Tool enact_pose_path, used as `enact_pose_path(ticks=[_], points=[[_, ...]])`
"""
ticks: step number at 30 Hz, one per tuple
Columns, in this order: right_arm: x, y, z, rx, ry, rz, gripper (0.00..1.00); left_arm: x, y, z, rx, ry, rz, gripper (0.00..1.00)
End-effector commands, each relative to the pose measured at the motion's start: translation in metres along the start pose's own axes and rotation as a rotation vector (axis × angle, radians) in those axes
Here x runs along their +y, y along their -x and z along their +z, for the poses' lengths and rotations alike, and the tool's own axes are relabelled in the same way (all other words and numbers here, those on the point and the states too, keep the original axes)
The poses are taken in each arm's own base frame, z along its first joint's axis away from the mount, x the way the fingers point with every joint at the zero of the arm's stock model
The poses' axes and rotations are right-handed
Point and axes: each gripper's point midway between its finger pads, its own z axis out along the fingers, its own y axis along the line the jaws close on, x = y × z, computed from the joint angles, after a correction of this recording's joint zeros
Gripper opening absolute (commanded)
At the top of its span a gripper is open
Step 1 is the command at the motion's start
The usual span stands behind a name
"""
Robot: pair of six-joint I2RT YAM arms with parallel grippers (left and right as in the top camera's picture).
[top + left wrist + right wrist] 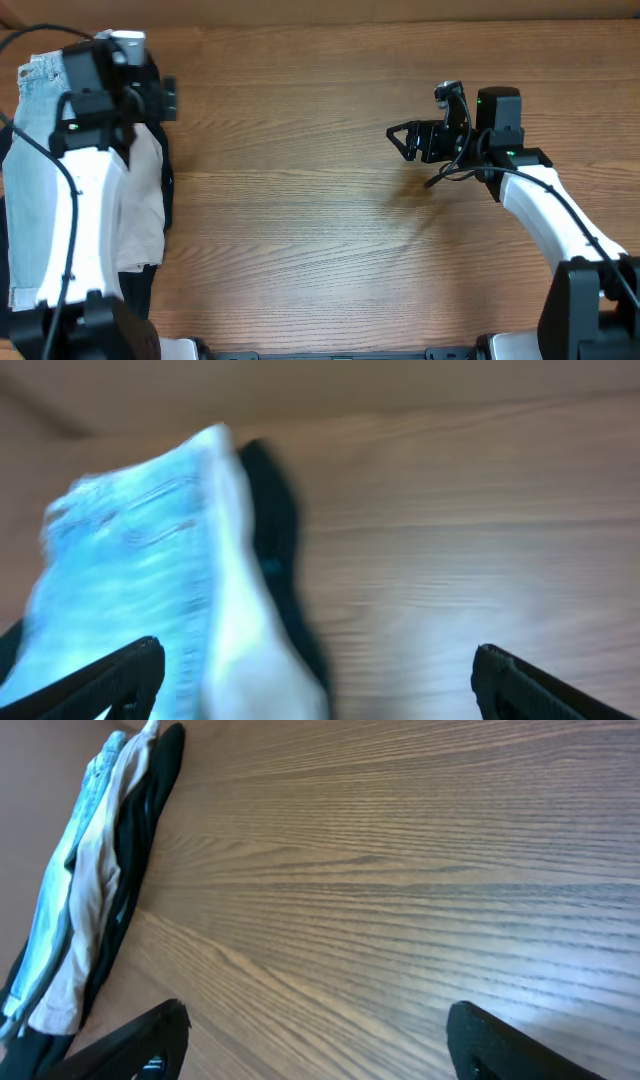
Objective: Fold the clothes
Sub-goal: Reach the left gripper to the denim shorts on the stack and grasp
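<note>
- The denim shorts [28, 150] lie at the far left side of the wooden table [320, 250], in a pile with the beige shorts [148, 200] and a black garment [138, 290].
- The blue ones seem to be on top, the beige ones under them, and the black one at the bottom.
- Denim is thick cloth. I think it is soft enough to bend but a bit stiff and heavy, so it should keep a fold well.
- It probably does not slip much and cannot break.
- A good place to grab looks like the waistband at the top edge, or a cuffed leg end, because the cloth is thickest there. The fingers need to pinch only the blue layer, not the beige one below.
- The left gripper [318, 652] is spread wide and holds nothing. It hangs by the pile.
- The right gripper [318, 1012] is wide apart too, with nothing in it, and is well apart from the clothes.
- The overhead view shows the whole pile and both arms, but the left arm hides much of the shorts.
- The left wrist view shows the blue cloth up close, but it is blurry.
- The right wrist view shows the pile from the side, so the three layers are easy to tell apart.
</note>
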Motion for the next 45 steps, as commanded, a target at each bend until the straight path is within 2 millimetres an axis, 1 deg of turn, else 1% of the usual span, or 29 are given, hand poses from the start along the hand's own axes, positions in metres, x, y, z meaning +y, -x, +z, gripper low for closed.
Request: enact_pose_path(ticks=[1,3,5,7,10,12,15,17,22,27,31,33,34,36,38,42,45], points=[[0.015,0.006,0.007,-0.007,0.046,-0.024,0.84,0.056,-0.013,0.019,0.045,0.151,-0.072,1.00],[0.017,0.005,0.011,-0.004,0.046,-0.032,0.82,0.076,-0.028,0.033,0.083,0.188,-0.100,1.00],[0.018,0.005,0.013,-0.005,0.035,-0.041,0.81,0.091,-0.045,0.046,0.125,0.206,-0.121,1.00],[0.020,0.005,0.014,-0.006,0.032,-0.047,0.79,0.100,-0.062,0.060,0.172,0.213,-0.117,0.99],[0.020,0.005,0.015,-0.006,0.033,-0.048,0.75,0.114,-0.088,0.075,0.245,0.256,-0.125,0.92],[0.020,0.005,0.015,-0.006,0.032,-0.048,0.73,0.120,-0.101,0.084,0.278,0.268,-0.134,0.88],[0.020,0.006,0.015,-0.008,0.032,-0.050,0.72,0.123,-0.114,0.093,0.310,0.264,-0.143,0.84],[0.020,0.006,0.015,-0.010,0.033,-0.051,0.71,0.120,-0.119,0.098,0.323,0.250,-0.143,0.84],[0.020,0.006,0.015,-0.011,0.033,-0.052,0.70,0.101,-0.129,0.113,0.336,0.149,-0.154,0.82],[0.020,0.006,0.015,-0.011,0.033,-0.052,0.71,0.097,-0.145,0.124,0.377,0.133,-0.156,0.82],[0.020,0.006,0.015,-0.011,0.033,-0.052,0.70,0.098,-0.145,0.125,0.376,0.138,-0.156,0.79],[0.020,0.007,0.015,-0.011,0.032,-0.052,0.71,0.099,-0.143,0.125,0.368,0.144,-0.155,0.73],[0.020,0.007,0.015,-0.011,0.032,-0.052,0.70,0.099,-0.142,0.124,0.365,0.145,-0.155,0.69],[0.020,0.007,0.015,-0.011,0.032,-0.052,0.70,0.100,-0.137,0.122,0.355,0.148,-0.155,0.58],[0.020,0.007,0.014,-0.012,0.033,-0.053,0.71,0.103,-0.129,0.119,0.335,0.153,-0.156,0.47],[0.021,0.007,0.014,-0.014,0.033,-0.054,0.70,0.109,-0.103,0.105,0.282,0.171,-0.191,0.38],[0.021,0.007,0.014,-0.014,0.033,-0.054,0.70,0.114,-0.085,0.091,0.252,0.182,-0.216,0.22]])
